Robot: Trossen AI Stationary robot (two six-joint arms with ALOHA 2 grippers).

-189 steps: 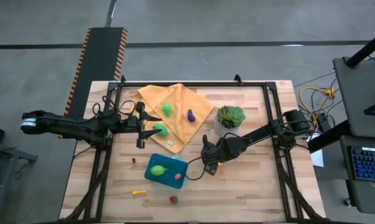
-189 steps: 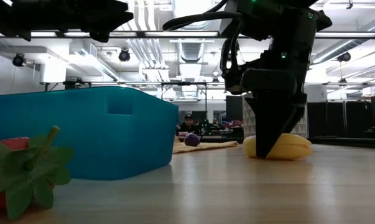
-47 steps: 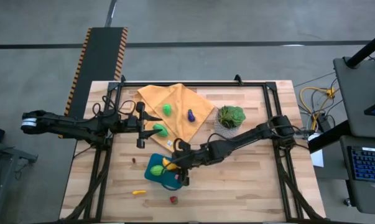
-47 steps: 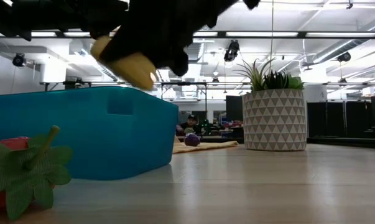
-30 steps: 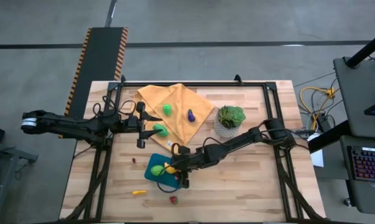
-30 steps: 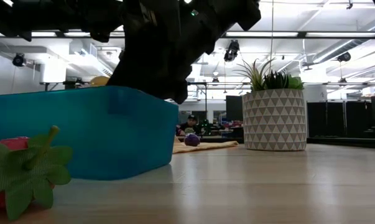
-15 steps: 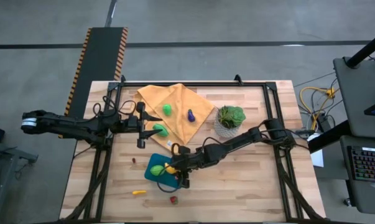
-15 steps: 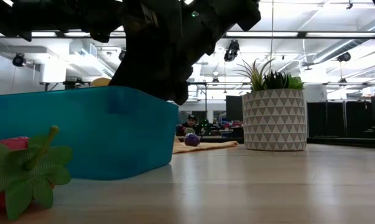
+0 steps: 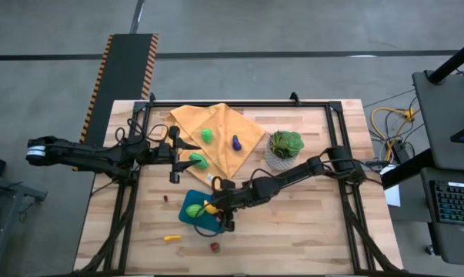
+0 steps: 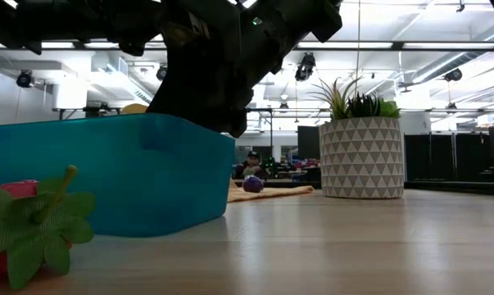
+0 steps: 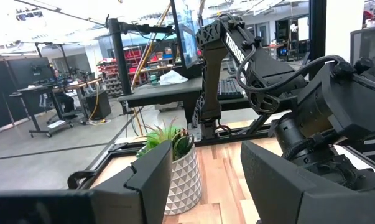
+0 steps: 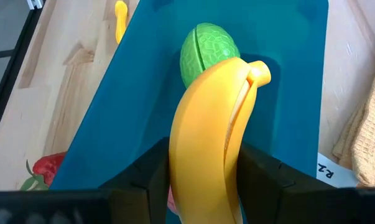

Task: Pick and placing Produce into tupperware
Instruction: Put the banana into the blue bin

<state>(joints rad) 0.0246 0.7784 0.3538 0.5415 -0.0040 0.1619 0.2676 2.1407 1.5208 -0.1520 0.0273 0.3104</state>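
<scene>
High view. My right gripper (image 9: 214, 208) hangs over the blue tub (image 9: 195, 219) with a banana (image 9: 209, 206) between its fingers. A green fruit (image 9: 193, 209) lies in the tub just beyond the fingertips. My left gripper (image 9: 175, 156) waits at the edge of the orange cloth (image 9: 225, 142), a green piece (image 9: 197, 161) just ahead of its fingers, a second green piece (image 9: 207, 135) and an eggplant (image 9: 236, 142) further along the cloth. A small yellow piece (image 9: 171, 238) and a red piece (image 9: 214, 247) sit on the counter (image 9: 308, 231) to the near side of my right fingers. A potted plant (image 9: 283, 146) stands beside the right arm.

Low view. The tub wall (image 10: 107, 172) fills the near side; the dark arm hangs above its rim. A strawberry with a cloth leaf (image 10: 33, 225) lies in front.

Left wrist view. Fingers (image 11: 153, 177) spread apart, nothing between them; the plant pot (image 11: 181, 174) lies ahead.

Right wrist view. Fingers (image 12: 153, 177) closed on the banana (image 12: 206, 143) at its lower half, tip pointing over the green fruit (image 12: 206, 56) inside the tub (image 12: 137, 112).

Handling, my judgement: the banana looks like light, hard, smooth plastic, apt to slip or roll on release; its curved middle gives the steadiest hold.
</scene>
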